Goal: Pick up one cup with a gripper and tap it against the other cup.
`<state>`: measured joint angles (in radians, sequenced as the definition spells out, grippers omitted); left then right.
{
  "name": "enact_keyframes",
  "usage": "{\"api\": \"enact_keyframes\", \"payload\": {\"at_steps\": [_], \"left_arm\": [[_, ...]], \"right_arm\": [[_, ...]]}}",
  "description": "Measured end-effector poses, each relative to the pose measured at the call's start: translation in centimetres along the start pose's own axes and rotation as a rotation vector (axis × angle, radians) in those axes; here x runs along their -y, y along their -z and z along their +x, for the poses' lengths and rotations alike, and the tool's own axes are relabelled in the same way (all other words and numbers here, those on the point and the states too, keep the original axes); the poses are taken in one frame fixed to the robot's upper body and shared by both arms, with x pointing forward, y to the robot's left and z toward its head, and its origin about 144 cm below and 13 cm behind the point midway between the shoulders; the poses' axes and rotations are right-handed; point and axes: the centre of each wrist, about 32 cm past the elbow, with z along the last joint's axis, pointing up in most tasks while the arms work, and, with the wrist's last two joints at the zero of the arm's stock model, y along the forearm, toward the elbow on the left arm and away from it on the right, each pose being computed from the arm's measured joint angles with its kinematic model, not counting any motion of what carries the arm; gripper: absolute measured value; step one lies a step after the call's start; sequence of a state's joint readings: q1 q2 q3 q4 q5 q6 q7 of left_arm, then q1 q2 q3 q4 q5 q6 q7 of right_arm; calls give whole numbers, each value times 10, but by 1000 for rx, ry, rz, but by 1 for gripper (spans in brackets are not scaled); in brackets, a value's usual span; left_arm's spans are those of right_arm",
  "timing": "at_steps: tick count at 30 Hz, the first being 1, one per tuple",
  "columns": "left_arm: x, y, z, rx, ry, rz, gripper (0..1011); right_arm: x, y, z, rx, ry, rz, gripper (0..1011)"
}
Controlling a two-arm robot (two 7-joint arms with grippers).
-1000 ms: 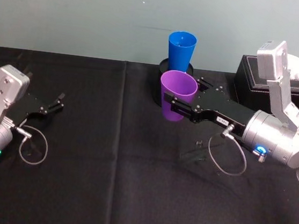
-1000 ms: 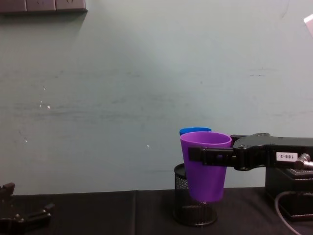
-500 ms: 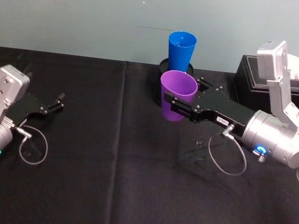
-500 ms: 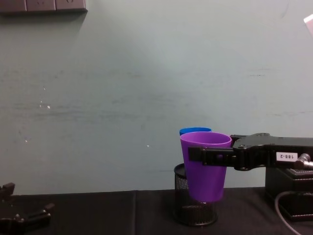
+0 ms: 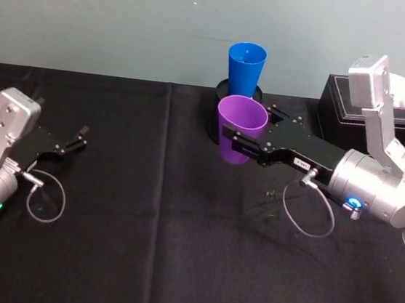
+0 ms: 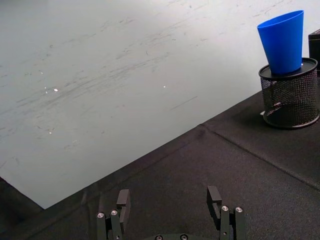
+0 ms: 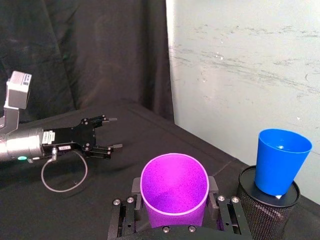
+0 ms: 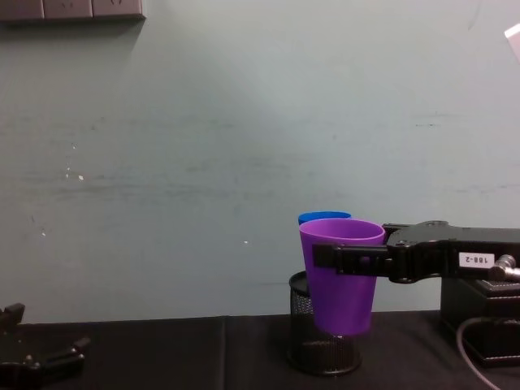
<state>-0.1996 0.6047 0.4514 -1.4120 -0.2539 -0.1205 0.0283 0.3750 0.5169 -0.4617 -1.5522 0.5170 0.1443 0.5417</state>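
1. Left claw (image 5: 78, 139) sits at the far left, low over the black worktop (image 5: 143, 225). Its fingers are spread apart with nothing between them, as the left wrist view (image 6: 168, 200) makes plain. It does not touch the cloth.
2. The left arm's silver body lies along the left edge, with a thin cable loop (image 5: 44, 203) beside it on the worktop.
3. Purple cup (image 5: 239, 130) is near the middle, toward the back, upright with its mouth up. It is lifted off the worktop: the chest view (image 8: 341, 280) shows its base hanging clear of the surface.
4. Blue cup (image 5: 245, 69) is right behind the purple one. It stands upright with its base on top of the black mesh pen holder (image 6: 290, 97), close to the teal wall.
5. The purple cup hangs in front of the holder and overlaps it in the chest view. The right wrist view shows a gap between the purple cup (image 7: 174, 190) and the blue cup (image 7: 277, 160), so they are near but not touching.
6. Right claw (image 5: 236, 144) reaches in from the right, level, and is clamped on the purple cup's wall below the rim, one finger on each side.
7. The right arm has a white label on the black claw body and a blue glowing ring (image 5: 355, 206) on the silver joint.
8. A black box (image 5: 339, 108) is at the far right back of the worktop, behind the right arm.
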Motion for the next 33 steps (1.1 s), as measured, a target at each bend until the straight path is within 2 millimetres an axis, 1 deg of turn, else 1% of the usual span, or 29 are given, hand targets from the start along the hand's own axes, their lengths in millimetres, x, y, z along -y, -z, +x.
{"api": "enact_keyframes", "payload": {"at_steps": [33], "left_arm": [[0,0,0,0,0,0,1005]], "right_arm": [[0,0,0,0,0,0,741]]}}
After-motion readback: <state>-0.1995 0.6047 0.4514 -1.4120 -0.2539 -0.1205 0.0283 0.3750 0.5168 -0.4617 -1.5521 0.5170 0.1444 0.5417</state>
